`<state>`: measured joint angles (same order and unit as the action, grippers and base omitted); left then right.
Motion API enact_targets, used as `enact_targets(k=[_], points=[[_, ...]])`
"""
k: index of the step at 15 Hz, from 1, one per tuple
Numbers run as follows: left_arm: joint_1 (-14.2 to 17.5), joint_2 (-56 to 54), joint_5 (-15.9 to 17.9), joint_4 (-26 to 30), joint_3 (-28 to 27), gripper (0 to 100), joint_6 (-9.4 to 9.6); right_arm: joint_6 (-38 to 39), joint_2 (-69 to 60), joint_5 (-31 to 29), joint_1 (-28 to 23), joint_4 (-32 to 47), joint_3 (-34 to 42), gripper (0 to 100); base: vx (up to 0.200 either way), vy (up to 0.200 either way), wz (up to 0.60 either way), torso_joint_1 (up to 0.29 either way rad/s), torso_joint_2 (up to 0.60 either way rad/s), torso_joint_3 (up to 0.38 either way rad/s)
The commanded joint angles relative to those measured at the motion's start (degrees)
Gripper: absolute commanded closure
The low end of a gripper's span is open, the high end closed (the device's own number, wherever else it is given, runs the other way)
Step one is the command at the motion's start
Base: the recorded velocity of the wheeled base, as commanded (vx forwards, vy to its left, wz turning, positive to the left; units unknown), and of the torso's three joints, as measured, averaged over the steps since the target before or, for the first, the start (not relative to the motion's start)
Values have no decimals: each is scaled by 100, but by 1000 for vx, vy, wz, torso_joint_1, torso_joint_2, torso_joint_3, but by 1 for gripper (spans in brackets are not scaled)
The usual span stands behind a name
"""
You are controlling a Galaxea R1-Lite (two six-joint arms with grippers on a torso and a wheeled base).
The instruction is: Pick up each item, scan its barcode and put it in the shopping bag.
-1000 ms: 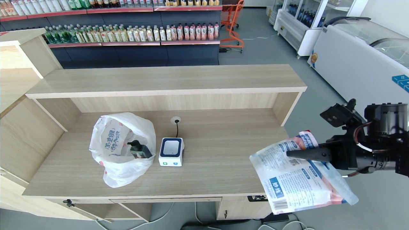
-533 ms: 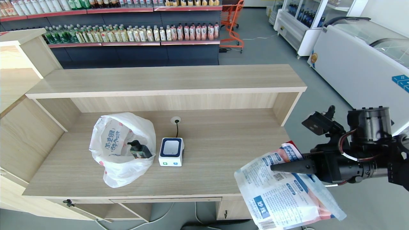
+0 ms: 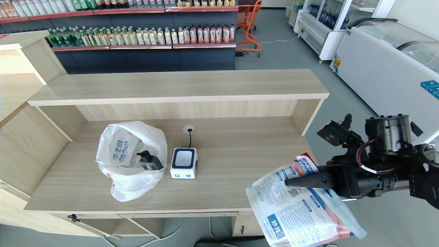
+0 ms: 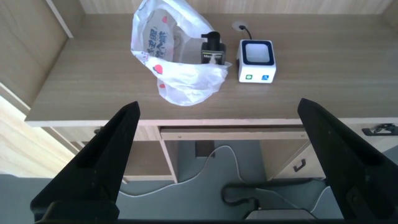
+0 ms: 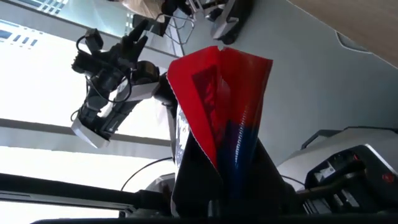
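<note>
- Head view: the right gripper (image 3: pixel 289 183) is holding a pack (image 3: pixel 298 209) well to the right of the scanner (image 3: pixel 184 163), off the front right corner of the counter (image 3: pixel 233 161). Its jaws are closed on the pack's upper part, and the rest is hanging slack below.
- The pack is looking like a soft, light film pouch, so it is probably going to flop and swing, and the glossy film may be slipping in a thin pinch. A hold near a sealed edge seems safest, leaving the printed face uncovered for scanning.
- The bag (image 3: pixel 127 161) is sitting just left of the scanner with its mouth open and a bottle (image 3: pixel 150 161) already inside.
- A broad stretch of bare counter is lying between the pack and the scanner. The shelf (image 3: pixel 178 84) behind the scanner is leaving the space above the scanner open, and its side panel is standing to the right, so an approach from the front looks wise. The scanner's cable is running back from it.
- Left wrist view: the left gripper (image 4: pixel 217 109) is hanging spread wide and empty, in front of the counter (image 4: pixel 93 93) and on the near side of the scanner (image 4: pixel 257 53), the bag (image 4: pixel 180 62) and the bottle (image 4: pixel 211 50).
- Right wrist view: the right gripper (image 5: pixel 224 180) is clamping the pack (image 5: pixel 227 106) by a folded red and blue end, with the film creasing between the jaws.
</note>
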<state>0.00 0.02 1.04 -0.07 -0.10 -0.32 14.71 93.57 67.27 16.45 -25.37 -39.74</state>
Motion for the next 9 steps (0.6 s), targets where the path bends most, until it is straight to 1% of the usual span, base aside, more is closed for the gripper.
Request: enact_targets(k=[1, 9], points=[[0, -2, 2, -1, 1, 0, -3, -4, 64, -3, 17, -3, -7, 100, 0, 0, 0, 0, 0, 0], [0, -2, 2, -1, 1, 0, -3, -4, 117, -12, 52, -12, -139, 100, 0, 0, 0, 0, 0, 0]])
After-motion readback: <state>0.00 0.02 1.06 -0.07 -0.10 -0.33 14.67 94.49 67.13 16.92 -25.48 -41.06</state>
